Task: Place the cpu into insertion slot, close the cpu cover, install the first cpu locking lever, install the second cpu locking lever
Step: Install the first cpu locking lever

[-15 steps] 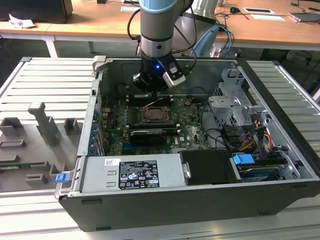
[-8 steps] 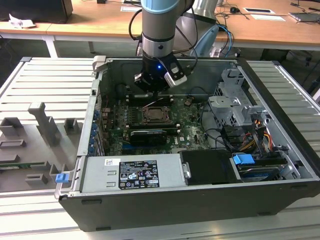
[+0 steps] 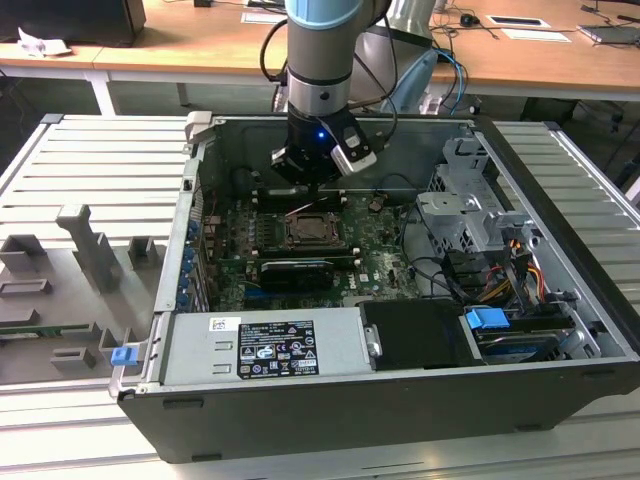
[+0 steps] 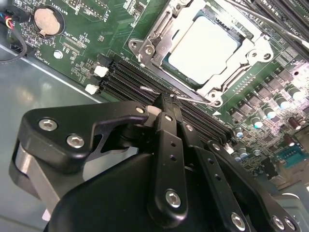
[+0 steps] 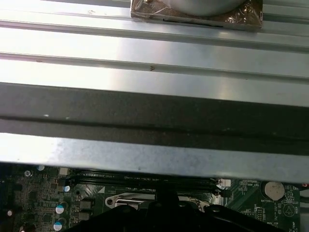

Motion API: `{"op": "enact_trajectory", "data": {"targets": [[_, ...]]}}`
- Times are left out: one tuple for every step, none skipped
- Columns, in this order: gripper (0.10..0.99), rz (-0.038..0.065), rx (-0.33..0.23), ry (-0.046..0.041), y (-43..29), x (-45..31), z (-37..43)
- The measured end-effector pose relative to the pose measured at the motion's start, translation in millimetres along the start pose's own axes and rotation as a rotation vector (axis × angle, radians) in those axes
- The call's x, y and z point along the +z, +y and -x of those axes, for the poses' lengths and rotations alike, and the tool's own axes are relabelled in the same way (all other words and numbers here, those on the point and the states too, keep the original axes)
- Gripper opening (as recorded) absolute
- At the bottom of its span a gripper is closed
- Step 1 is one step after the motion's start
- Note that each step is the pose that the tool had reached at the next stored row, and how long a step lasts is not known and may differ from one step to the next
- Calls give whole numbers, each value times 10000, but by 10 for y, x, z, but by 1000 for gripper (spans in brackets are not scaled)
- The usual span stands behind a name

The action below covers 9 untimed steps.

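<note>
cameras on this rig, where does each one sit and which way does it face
Exterior view: off the arm, high, looking down into the open computer case; the arm and end effector show.
Second wrist view: on the wrist, looking past the end effector at the cpu under the cpu cover.
First wrist view: on the wrist, facing the case wall and motherboard; end effector shows.
Both wrist views share the coin battery.

Open computer case [image 3: 400, 410] on a ribbed table [image 3: 100, 160] — coin battery [image 4: 47, 20] inside.

Robotics lab, open computer case [image 3: 350, 410] on slotted metal bench [image 3: 90, 160], wooden desks [image 3: 200, 50] behind
</note>
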State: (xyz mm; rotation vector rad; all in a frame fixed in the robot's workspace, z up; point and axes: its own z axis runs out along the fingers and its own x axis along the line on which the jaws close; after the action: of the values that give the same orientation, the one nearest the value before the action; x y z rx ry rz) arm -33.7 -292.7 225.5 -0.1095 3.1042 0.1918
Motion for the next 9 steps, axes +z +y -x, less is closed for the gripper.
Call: {"op": "enact_trajectory", "data": {"targets": [[106, 0, 0, 0, 0, 1, 4], [106, 1, 0, 0, -1, 5, 10], [106, 1, 0, 0, -2, 7, 18], [106, 2, -1, -1, -3, 10, 19], [106, 1, -1, -1, -3, 16, 23], [106, -1, -1, 0, -2, 21, 30], [106, 1, 0, 0, 0, 27, 38], [106, 1, 0, 0, 2, 39, 50], [106, 1, -1, 0, 1, 50, 58]]}}
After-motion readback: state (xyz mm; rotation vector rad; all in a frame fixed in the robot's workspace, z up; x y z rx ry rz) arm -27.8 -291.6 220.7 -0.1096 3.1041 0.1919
